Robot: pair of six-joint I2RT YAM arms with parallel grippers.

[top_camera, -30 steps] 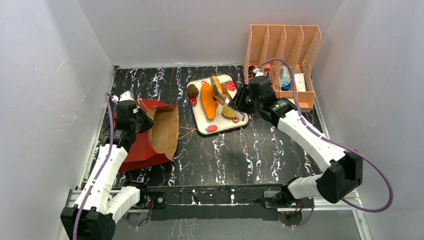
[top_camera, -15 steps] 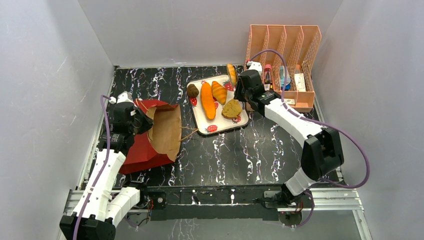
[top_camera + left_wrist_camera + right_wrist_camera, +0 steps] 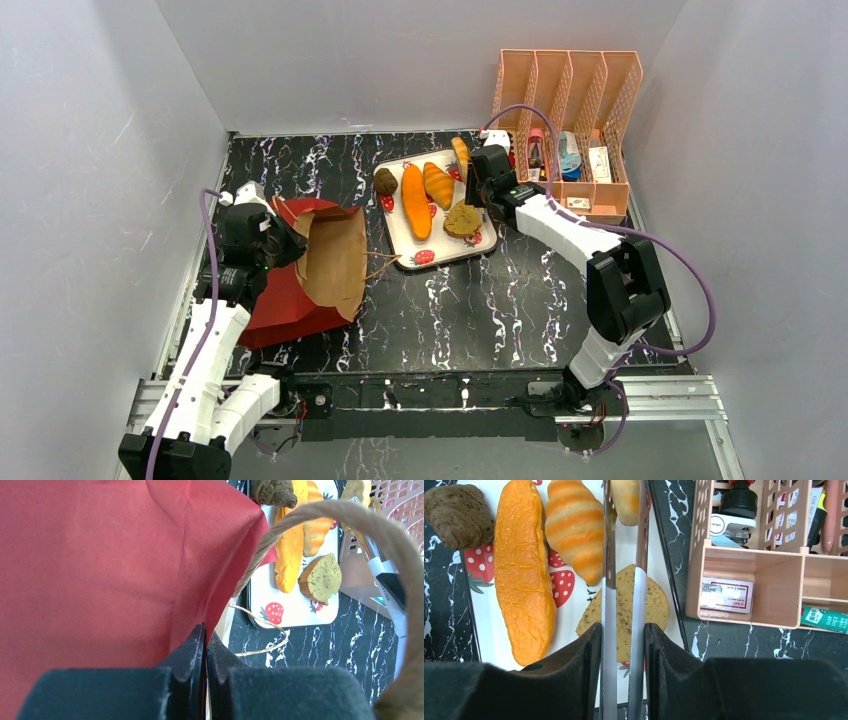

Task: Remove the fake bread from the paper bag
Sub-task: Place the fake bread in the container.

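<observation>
Four loaves are lying on one tray (image 3: 481, 610); a fifth loaf (image 3: 625, 497) is sitting between the tong tips.
One roll (image 3: 458, 515), one baguette (image 3: 521, 575), one croissant (image 3: 576, 530), one slice (image 3: 656, 605). The right gripper (image 3: 623, 630) is clamping the tongs (image 3: 609, 605); the left gripper (image 3: 205, 635) is pinching the paper bag (image 3: 100, 570).

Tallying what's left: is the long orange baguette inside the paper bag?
No, the baguette lies on the strawberry-print tray, apart from the paper bag.

We note black marble-pattern surface (image 3: 450, 310), white veining. Plain white walls (image 3: 400, 60) enclose rear, left, right. Peach mesh file rack (image 3: 570, 85) at far right corner. Aluminium rail (image 3: 690, 398) along near edge. Light even, diffuse.
</observation>
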